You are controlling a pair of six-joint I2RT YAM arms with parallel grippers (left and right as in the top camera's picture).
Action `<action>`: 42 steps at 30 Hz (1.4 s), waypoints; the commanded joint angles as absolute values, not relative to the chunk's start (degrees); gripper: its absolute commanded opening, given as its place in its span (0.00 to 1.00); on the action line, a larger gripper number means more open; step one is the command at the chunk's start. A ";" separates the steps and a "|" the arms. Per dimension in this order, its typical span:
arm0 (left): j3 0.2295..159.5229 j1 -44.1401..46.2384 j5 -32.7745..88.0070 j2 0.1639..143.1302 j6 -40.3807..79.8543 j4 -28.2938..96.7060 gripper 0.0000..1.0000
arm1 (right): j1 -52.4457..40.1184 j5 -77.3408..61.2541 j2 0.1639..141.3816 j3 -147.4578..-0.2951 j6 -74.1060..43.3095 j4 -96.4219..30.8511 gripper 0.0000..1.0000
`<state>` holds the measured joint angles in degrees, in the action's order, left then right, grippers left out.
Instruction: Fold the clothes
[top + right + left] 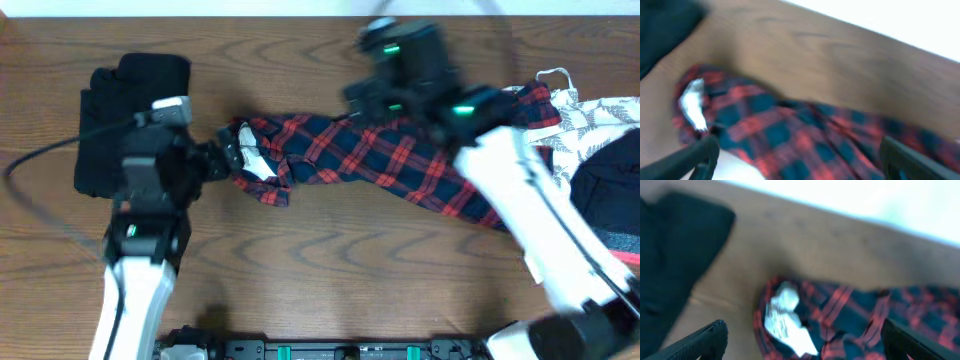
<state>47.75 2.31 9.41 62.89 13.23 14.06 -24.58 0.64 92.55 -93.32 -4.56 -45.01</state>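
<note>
Sprawling across the middle of the table [330, 285], the shirt [380, 160] lies crumpled in a long band running left to right. Its collar end is bunched up at the left, with the white label [256, 166] turned up. The left gripper [225, 155] is moving near that collar end. From its wrist camera the two fingers [710, 337] stand as wide apart as they go, with the label and the bunched collar in view between them; whether either finger touches the cloth I cannot tell, and nothing is pinched. The right gripper [800, 162] hangs over the shirt's middle, blurred, with its fingers [695, 157] spread just as wide and nothing held. Beyond the left arm, at the table's left, lies a folded black garment [120, 120], apart from the shirt. At the far right the shirt's tail runs up against a leaf-print cloth [600, 120], with another dark garment [610, 190] just in front of that.
</note>
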 commanded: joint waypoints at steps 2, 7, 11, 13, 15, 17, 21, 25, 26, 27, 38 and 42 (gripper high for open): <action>50.37 2.39 17.43 74.81 10.63 13.52 0.98 | -16.51 3.99 90.04 -93.86 -14.24 -53.67 0.99; 50.87 2.39 22.24 84.44 10.13 9.56 0.98 | -7.68 0.51 90.13 -93.62 -15.84 -63.02 0.99; 50.87 2.79 26.59 88.01 10.17 5.56 0.98 | -3.75 -0.91 90.13 -93.58 -15.81 -68.40 0.99; 50.87 3.38 26.55 88.84 10.15 4.10 0.98 | -2.61 -0.89 90.13 -93.41 -15.81 -71.37 0.99; 50.87 3.97 26.55 89.65 10.15 2.31 0.98 | -1.65 -0.89 90.13 -92.82 -15.81 -73.32 0.99; 50.87 4.54 26.52 90.37 10.15 0.58 0.98 | -0.49 -0.89 90.13 -91.68 -15.81 -73.80 0.99; 50.87 5.08 26.33 91.42 10.15 -0.80 0.98 | 1.45 -1.13 90.13 -88.47 -15.81 -72.82 0.99; 50.87 5.06 26.33 92.99 10.17 -1.39 0.98 | 1.78 -1.54 90.13 -85.10 -15.59 -71.99 0.99; 50.87 5.06 26.33 93.34 10.17 -1.37 0.98 | 1.76 -1.56 90.13 -84.51 -15.62 -71.99 0.99; 50.87 5.06 26.33 93.69 10.17 -1.32 0.98 | 1.76 -1.56 90.13 -84.05 -15.62 -72.03 0.99; 50.87 5.15 26.35 95.55 10.41 -9.72 0.99 | 1.80 -1.76 90.11 -83.05 -16.08 -78.56 0.99; 50.87 5.61 26.37 97.41 12.45 -11.11 0.99 | 1.96 -1.54 90.11 -81.56 -16.08 -78.24 0.99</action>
<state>49.54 5.17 25.58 95.50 10.96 -10.94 1.43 -1.52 89.95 -82.74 -15.11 -78.32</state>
